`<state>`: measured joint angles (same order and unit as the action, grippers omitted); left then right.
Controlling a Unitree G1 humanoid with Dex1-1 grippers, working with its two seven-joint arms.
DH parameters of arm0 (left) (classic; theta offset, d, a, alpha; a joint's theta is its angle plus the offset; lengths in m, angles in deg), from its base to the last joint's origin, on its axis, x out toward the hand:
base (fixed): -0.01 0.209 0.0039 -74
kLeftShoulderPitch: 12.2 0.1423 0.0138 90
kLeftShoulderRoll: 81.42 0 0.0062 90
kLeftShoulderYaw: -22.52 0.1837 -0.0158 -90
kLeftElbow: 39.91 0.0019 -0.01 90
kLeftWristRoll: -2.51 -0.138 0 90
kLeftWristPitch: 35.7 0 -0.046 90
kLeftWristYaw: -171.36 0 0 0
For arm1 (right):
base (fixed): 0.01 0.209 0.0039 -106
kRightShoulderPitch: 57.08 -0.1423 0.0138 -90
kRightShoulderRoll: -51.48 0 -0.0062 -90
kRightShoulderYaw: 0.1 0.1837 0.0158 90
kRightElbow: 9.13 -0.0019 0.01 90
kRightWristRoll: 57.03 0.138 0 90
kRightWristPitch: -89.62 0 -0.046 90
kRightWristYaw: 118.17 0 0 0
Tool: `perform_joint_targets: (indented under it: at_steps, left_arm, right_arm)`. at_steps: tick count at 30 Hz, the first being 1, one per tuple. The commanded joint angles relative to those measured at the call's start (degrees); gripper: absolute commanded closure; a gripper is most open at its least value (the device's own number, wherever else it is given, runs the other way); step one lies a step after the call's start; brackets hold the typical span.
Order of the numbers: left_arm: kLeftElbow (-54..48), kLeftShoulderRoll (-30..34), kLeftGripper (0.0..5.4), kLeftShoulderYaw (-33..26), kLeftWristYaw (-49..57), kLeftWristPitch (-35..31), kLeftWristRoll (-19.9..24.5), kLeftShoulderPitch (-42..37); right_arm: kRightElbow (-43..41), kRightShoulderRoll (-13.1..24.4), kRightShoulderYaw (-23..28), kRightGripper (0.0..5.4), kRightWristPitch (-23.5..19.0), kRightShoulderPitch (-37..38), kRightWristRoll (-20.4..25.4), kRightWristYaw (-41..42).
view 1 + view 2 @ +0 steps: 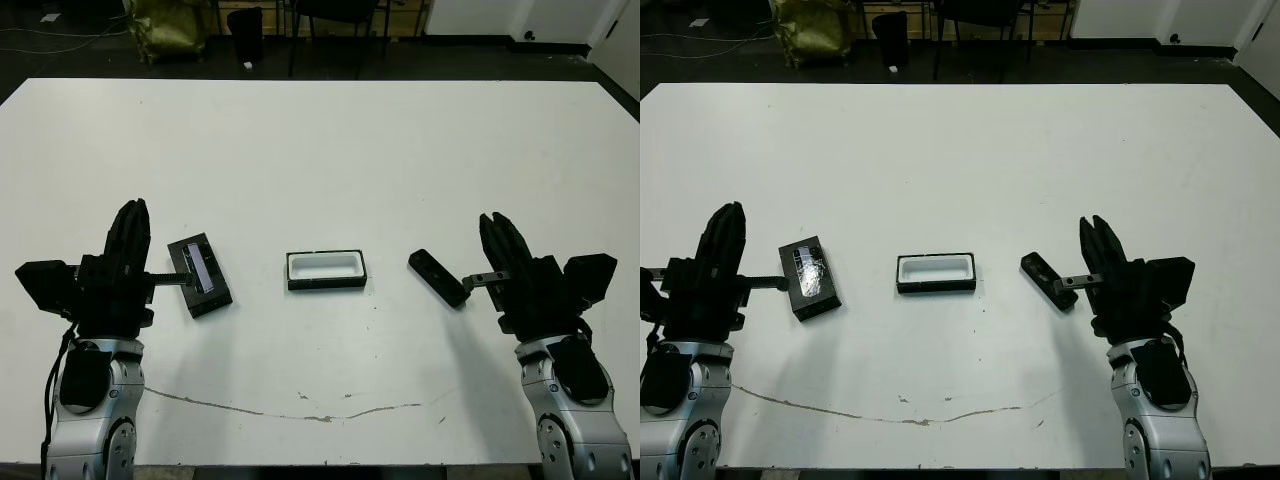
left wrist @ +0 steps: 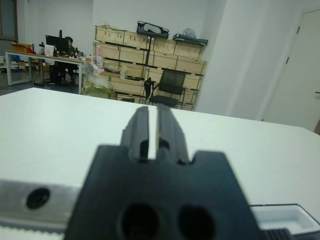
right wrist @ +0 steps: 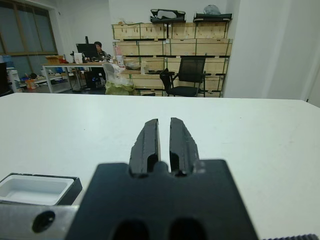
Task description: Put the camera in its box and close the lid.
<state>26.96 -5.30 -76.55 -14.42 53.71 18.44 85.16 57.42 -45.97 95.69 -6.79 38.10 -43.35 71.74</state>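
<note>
Here, three task items lie in a loose row across the near half of a white tabletop (image 1: 320, 150), flanked by the robot's two arms. The box (image 1: 326, 270) sits open at the center of the row, its white lining exposed and nothing inside it. To the robot's left of it, well apart, the lid (image 1: 200, 275) lies flat and angled, its silvery-purple reflective strip facing up. To the robot's right of the box, the camera (image 1: 437, 277) rests flat on the tabletop, a slim black bar turned diagonally. The left gripper (image 1: 131, 215) hangs just beside the lid on its outer side, fingers pointing away from the robot; in the left wrist view the two black fingers (image 2: 141, 126) stand nearly together with only a thin slit between them, holding nothing. The right gripper (image 1: 497, 228) hangs just beside the camera's near end, and in the right wrist view its fingers (image 3: 148, 139) likewise stand close with a narrow gap, empty. A corner of the box shows at the edge of each wrist view. Beyond the tabletop, stacked wooden crates, a black office chair and a person seated at a distant desk are visible.
</note>
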Motion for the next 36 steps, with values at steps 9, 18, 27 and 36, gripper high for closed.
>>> perform_joint_targets:
  at_steps: [9,18,27,36]
  left_arm:
    - [0.8,-0.2,5.37,1.4,-0.5,-0.1,-0.1,1.9]
    - [1.8,-0.3,5.37,1.5,-1.1,1.8,-0.2,2.4]
    - [0.8,-0.3,5.37,1.7,-0.5,0.8,0.0,2.8]
    - [1.1,-0.2,5.40,1.9,-1.0,1.0,0.0,2.9]
  right_arm:
    - [0.8,0.5,-0.3,5.40,0.1,1.8,-0.1,1.7]
    - [0.1,2.5,0.0,5.40,-0.9,1.8,-0.7,3.8]
    - [-2.4,11.5,2.3,5.40,-7.6,-0.1,0.9,9.4]
    - [-8.4,22.3,1.1,4.61,-22.2,-3.4,-0.8,12.9]
